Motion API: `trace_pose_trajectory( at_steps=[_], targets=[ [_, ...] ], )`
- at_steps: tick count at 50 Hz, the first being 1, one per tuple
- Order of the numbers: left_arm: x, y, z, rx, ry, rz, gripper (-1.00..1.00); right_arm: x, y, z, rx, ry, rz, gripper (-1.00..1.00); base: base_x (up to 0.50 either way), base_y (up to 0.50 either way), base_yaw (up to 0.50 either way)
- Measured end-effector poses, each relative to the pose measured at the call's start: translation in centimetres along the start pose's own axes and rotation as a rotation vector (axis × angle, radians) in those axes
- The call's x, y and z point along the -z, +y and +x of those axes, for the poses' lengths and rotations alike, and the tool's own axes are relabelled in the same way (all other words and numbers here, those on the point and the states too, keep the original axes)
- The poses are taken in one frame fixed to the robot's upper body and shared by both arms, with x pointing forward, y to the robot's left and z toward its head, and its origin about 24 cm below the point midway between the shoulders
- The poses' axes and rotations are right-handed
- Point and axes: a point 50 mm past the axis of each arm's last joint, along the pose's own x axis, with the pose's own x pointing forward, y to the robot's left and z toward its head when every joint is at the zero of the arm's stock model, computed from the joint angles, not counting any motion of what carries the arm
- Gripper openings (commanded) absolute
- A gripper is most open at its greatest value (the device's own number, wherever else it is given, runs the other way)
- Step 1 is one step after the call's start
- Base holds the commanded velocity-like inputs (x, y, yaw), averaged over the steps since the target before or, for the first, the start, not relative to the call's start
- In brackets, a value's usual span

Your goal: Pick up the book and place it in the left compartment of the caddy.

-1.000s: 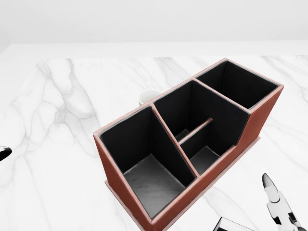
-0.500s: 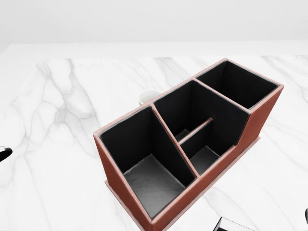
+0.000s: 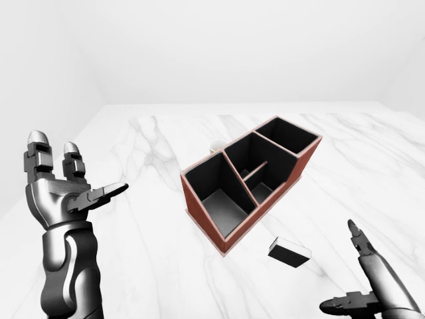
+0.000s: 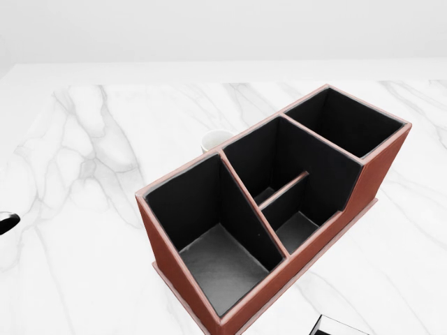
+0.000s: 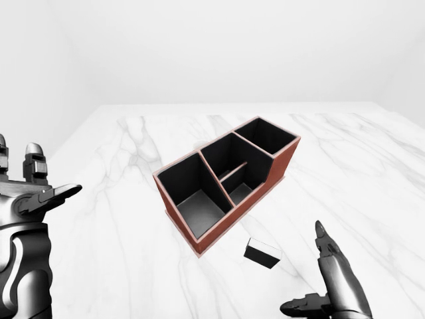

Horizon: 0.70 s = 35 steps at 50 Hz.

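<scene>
Since a second ago, the right hand's fingertip is withdrawn from the lower right of the head view, where it is no longer seen; the caddy and camera are unchanged.

In the left-eye view, the caddy (image 3: 251,179) is seen set at a slant on the marble table (image 3: 146,219), its open tops turned upward so that things can be dropped in. The book (image 3: 289,252) is laid flat on the table just below and right of the caddy, apart from it and untouched. The left hand (image 3: 66,193) is held upright at the view's left, fingers spread, nothing grasped; it is judged to be kept clear. The right hand (image 3: 368,286) is held low at the bottom right, fingers opened and empty, near the book but not on it, likely readied for a reach.

In the head view, the left compartment (image 4: 209,237) is shown empty, its grey floor bare. A white cup (image 4: 214,139) is partly hidden beyond the caddy's far wall. Only a corner of the book is caught at the bottom edge.

In the right-eye view, the same layout is repeated; the book is shown between caddy and right hand.
</scene>
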Motion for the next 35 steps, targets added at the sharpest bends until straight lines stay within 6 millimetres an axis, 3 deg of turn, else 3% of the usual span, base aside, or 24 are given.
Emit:
trace_pose_trajectory(
  at_steps=[35],
  targets=[
    [0.0, 0.0, 0.0, -0.002, 0.002, 0.002, 1.00, -0.7, 0.7, 2.0, -0.082, -0.050, -0.092, 1.00, 0.00, 0.00, 0.00]
  ],
)
